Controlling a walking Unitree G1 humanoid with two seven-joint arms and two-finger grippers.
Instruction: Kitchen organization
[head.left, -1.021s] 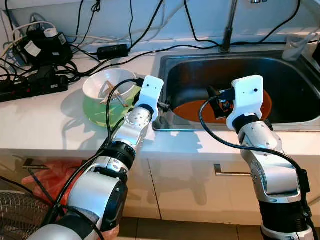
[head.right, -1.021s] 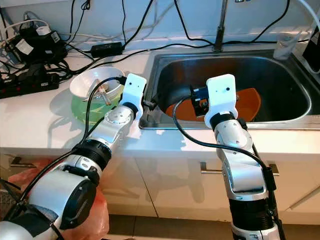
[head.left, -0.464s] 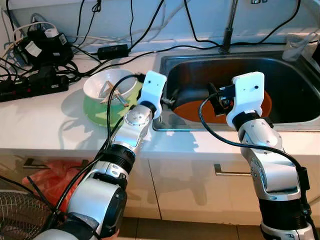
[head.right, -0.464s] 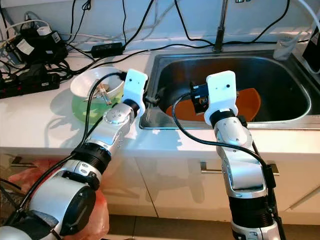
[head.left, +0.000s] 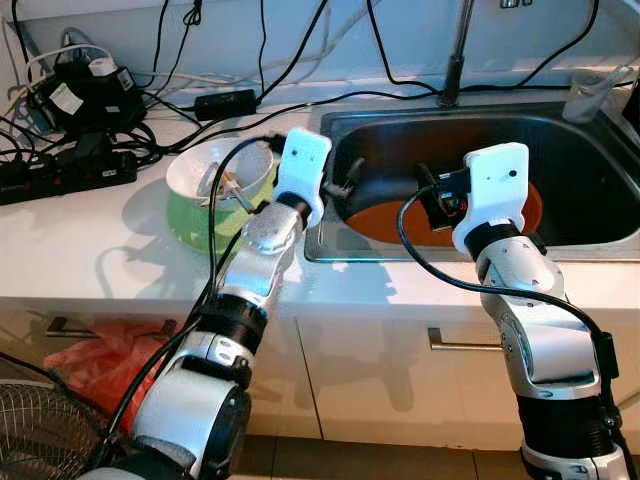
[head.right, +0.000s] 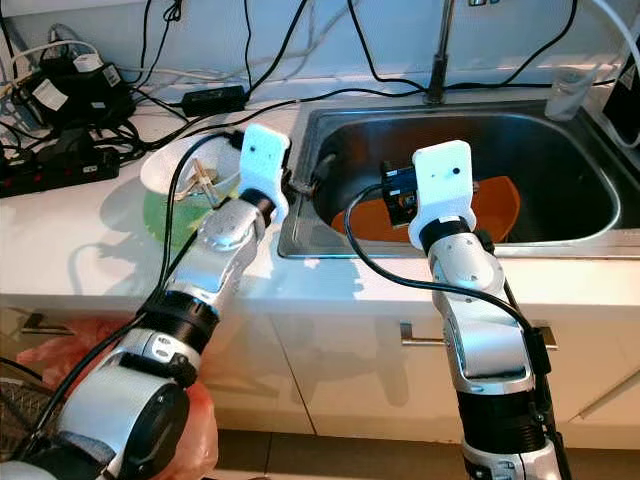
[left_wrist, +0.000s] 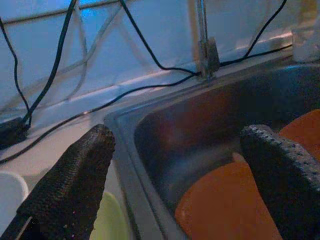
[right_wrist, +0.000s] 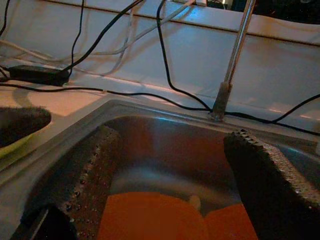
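Orange plates (head.left: 385, 222) in sink (head.left: 590, 240), below both tools (left_wrist: 175, 165) (right_wrist: 170, 170), spread wide

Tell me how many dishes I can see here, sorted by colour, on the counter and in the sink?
White bowl on the counter: 1
Green plate under that bowl: 1
Orange plates in the sink: 2, overlapping, judging by the left wrist view
Total: 4 dishes
Both the left gripper and the right gripper hang open above the sink, holding nothing.

Both tools over sink (head.right: 560, 130) — apart
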